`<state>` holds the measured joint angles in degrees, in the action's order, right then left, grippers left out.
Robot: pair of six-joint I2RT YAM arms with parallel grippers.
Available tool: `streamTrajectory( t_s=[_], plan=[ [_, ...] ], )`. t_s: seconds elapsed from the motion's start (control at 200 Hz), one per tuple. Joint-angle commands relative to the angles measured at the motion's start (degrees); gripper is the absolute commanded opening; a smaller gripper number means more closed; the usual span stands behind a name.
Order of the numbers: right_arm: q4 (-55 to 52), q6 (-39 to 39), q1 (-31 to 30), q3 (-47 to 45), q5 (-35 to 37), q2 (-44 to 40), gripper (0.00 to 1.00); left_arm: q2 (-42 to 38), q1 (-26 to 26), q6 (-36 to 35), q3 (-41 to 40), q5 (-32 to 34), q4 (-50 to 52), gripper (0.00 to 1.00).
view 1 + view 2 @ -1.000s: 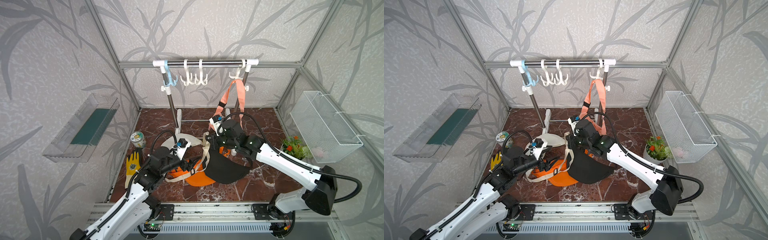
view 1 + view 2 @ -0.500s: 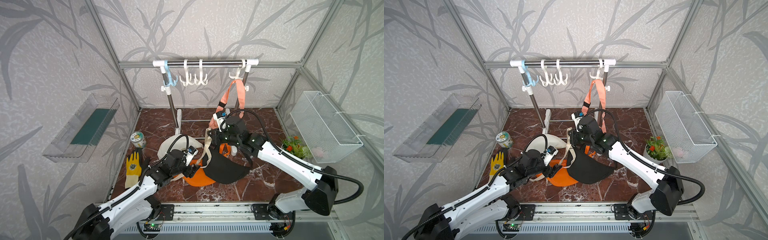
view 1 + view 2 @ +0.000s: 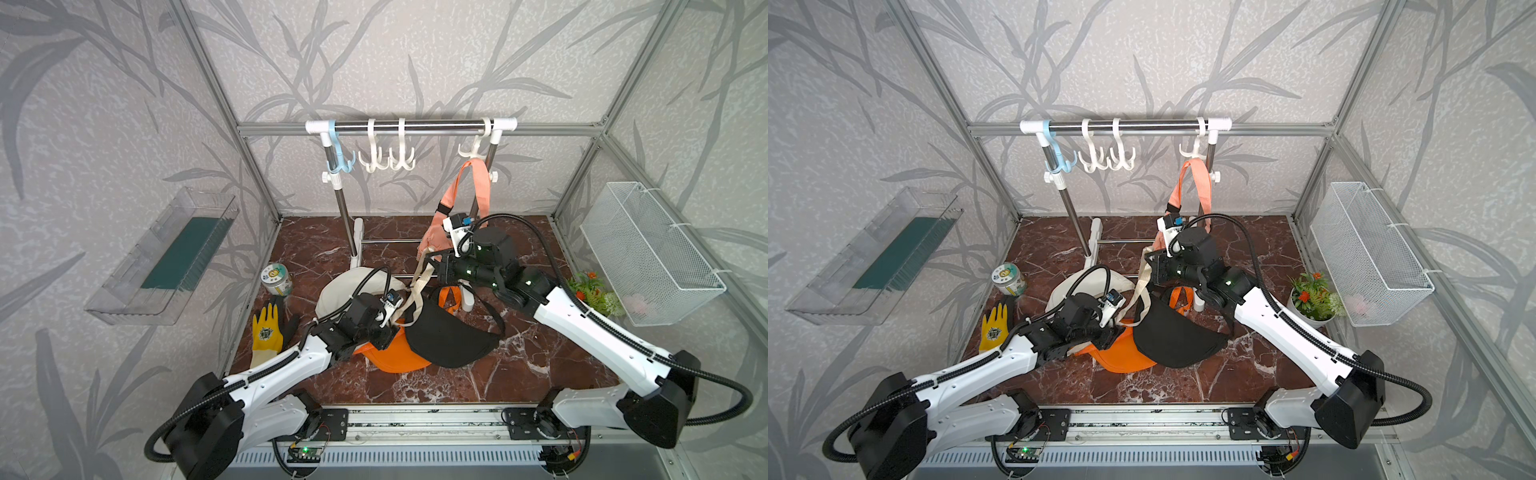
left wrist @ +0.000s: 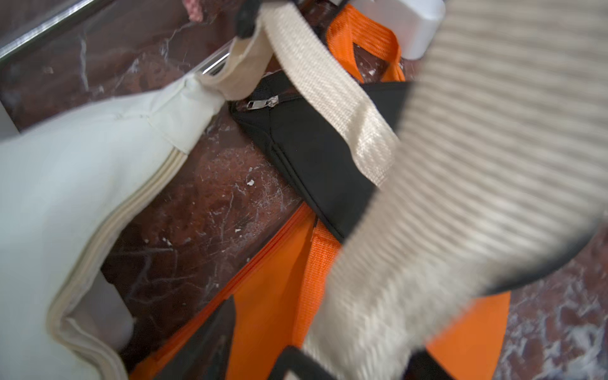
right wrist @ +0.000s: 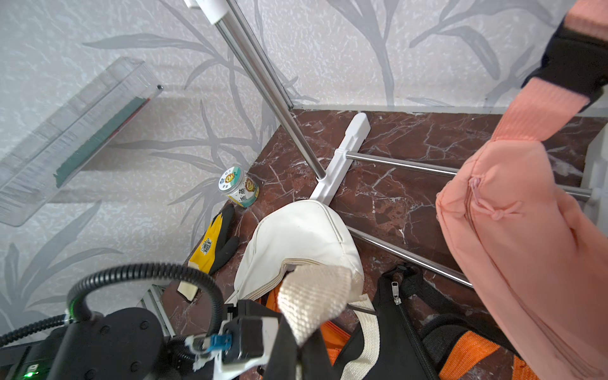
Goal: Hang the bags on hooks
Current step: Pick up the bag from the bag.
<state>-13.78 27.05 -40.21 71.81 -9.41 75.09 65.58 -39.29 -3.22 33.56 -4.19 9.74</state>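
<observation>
Top views: the white bag [image 3: 345, 286] lies slumped on the marble tabletop [image 3: 519, 374] left of centre, touching the rack's left foot. Its beige strap [image 3: 417, 286] rises to the right gripper [image 3: 432, 257], which is clenched on the loop's top. The left gripper [image 3: 384, 334] sits low beside the strap, over the orange bag [image 3: 395, 357]; its jaws are partly open, but I cannot tell whether they are moving. Free white hooks [image 3: 386, 160] hang on the rail above.

Left wrist: close and blurred. The strap crosses the black bag [image 4: 312, 141], and its stitched root on the white bag shows, which the top views lack. The dark jaw tips show at the bottom edge.

Right wrist: the webbing is folded over the pinching fingers, confirming the hold.

Judgement: the bag is soft, light and limp, so the body will sag and swing. Hold at the strap, which is coarse and not slippery, and spread the loop for the hook.
</observation>
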Motion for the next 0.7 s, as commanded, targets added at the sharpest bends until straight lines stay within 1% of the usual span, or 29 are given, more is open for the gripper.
streamTrajectory(
  t_s=[0.0,0.04,0.09,0.17,0.19,0.23,0.27,0.28,0.285,0.34,0.375,0.405,0.435,0.475,0.54,0.625,0.695],
  plan=[
    [0.8,0.6,1.7,-1.4,-1.4,-2.8,0.0,1.6,-0.2,-2.2,4.2,6.5,4.1,0.0],
    [0.4,1.0,3.0,-2.1,-2.1,-3.4,0.0,1.1,-0.2,-0.7,6.1,9.6,7.1,0.0],
    [-0.5,1.5,4.9,-3.6,-3.0,-4.2,0.0,-0.4,0.0,-0.9,8.9,10.9,10.5,0.0],
    [-2.5,-0.4,6.9,-6.7,-3.3,-5.1,0.0,-4.0,0.2,-4.1,12.3,8.1,13.2,0.0],
    [-3.4,-1.4,7.1,-7.3,-3.2,-5.1,0.02,-4.9,0.3,-4.7,12.7,7.2,13.0,0.0],
    [-4.9,-4.4,7.3,-8.6,-4.2,-5.0,0.1,-6.8,0.5,-5.9,13.1,4.5,11.8,0.0],
    [-6.3,-7.9,7.3,-9.8,-6.2,-4.8,0.25,-8.5,0.8,-6.5,13.4,1.5,10.9,0.0],
    [-6.9,-8.9,7.2,-10.0,-7.1,-4.9,0.32,-8.9,0.9,-6.6,13.5,0.7,10.6,0.0],
    [-6.9,-8.9,7.2,-10.0,-7.1,-4.9,0.32,-9.0,1.0,-6.7,13.5,0.3,10.6,0.0],
    [-8.0,-13.1,6.7,-11.7,-9.7,-6.0,0.54,-10.3,2.1,-7.1,14.1,-3.5,10.5,0.0],
    [-7.5,-15.8,5.5,-13.0,-9.7,-7.5,0.63,-10.7,3.1,-7.3,14.8,-6.1,11.1,0.0],
    [-7.2,-18.7,3.9,-14.2,-8.7,-9.4,0.68,-10.8,4.0,-7.4,15.4,-8.4,12.0,0.0],
    [-6.6,-20.9,2.5,-15.2,-8.2,-10.7,0.7,-10.9,4.8,-7.6,16.0,-10.7,13.1,0.0],
    [-3.0,-23.3,0.3,-17.6,-7.1,-12.8,0.72,-11.0,5.8,-8.0,16.5,-13.7,14.3,0.0],
    [1.2,-26.1,-1.8,-19.3,-7.8,-14.3,0.76,-10.9,6.9,-8.5,17.2,-17.1,15.6,0.0],
    [4.5,-28.6,-3.6,-18.3,-10.5,-12.6,0.77,-10.7,8.1,-8.6,17.8,-19.9,16.8,0.0],
    [7.8,-31.3,-6.8,-17.4,-7.4,-9.7,0.78,-10.6,9.0,-8.7,18.5,-21.9,17.7,0.0]
  ],
)
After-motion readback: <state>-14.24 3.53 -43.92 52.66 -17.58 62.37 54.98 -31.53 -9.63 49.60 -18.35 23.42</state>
